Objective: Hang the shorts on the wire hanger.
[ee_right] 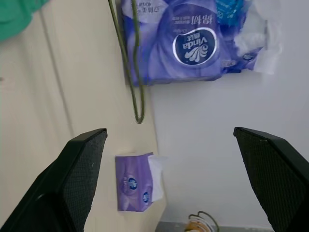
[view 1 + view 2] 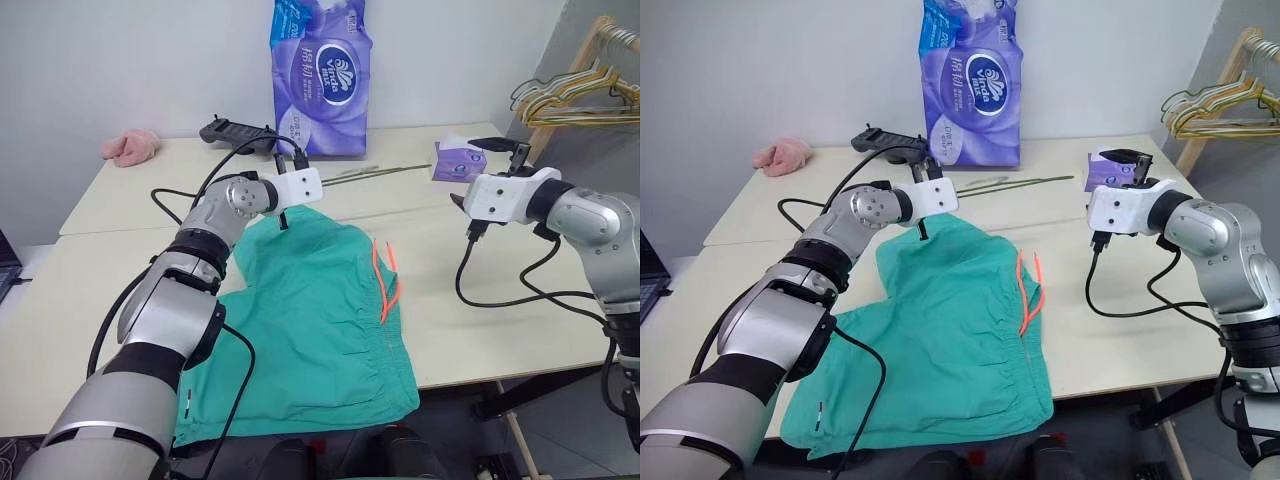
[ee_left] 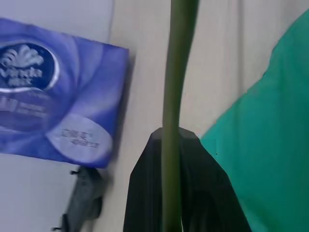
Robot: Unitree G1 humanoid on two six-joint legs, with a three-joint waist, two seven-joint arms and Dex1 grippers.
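Shorts (image 2: 310, 330) flat on table (image 2: 480, 330), left claw (image 3: 166, 193) pinching wire hanger (image 3: 176, 72), right claw (image 1: 178, 179) spread wide, empty.

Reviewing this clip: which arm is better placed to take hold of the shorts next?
Right, probably. The left gripper is shut on the thin olive-grey wire hanger, so it is occupied. The right gripper is open and empty, raised above the table beside the teal-green fabric shorts with orange drawstring.

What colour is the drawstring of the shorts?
Bright orange drawstring on teal-green shorts; clearest in the left eye view.
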